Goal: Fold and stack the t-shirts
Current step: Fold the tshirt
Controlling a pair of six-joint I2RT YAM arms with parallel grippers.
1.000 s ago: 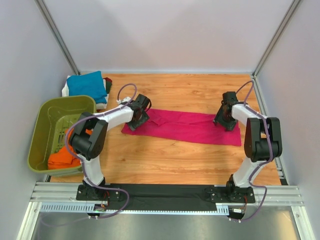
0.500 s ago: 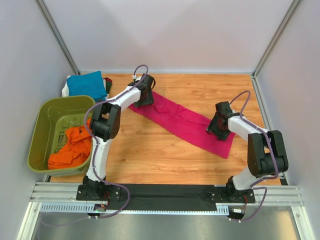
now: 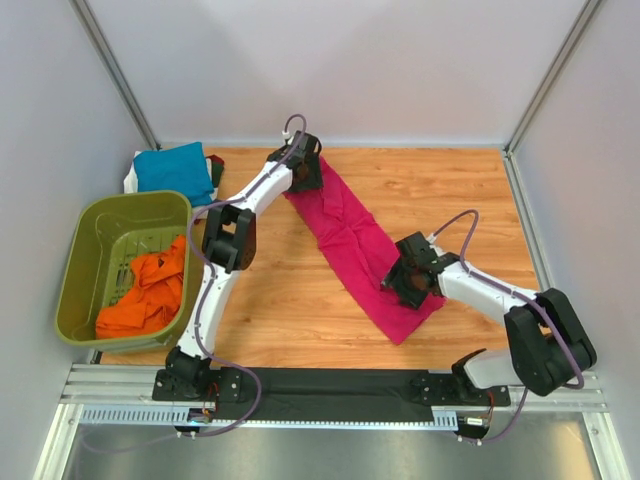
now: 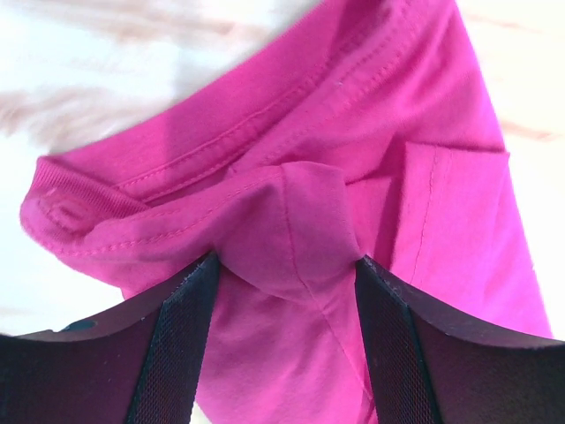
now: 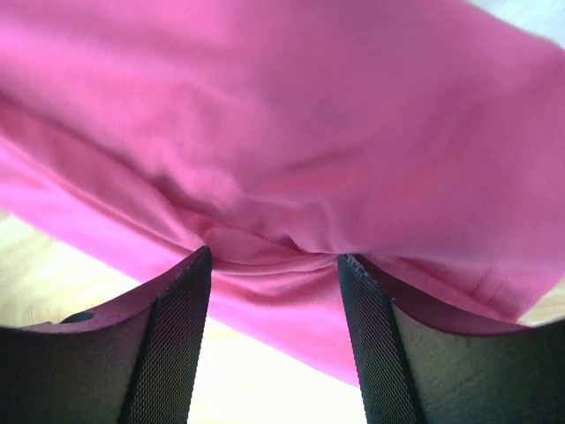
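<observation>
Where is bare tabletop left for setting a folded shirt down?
Bare wood: right of the magenta t-shirt up to the wall, and near-side between it and the left arm. Crowded: far-left corner, with teal t-shirt and basket.

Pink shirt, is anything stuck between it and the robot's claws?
No, nothing is in the way. The left claw and the right claw each rest part open directly on the pink shirt, one near each end.
</observation>
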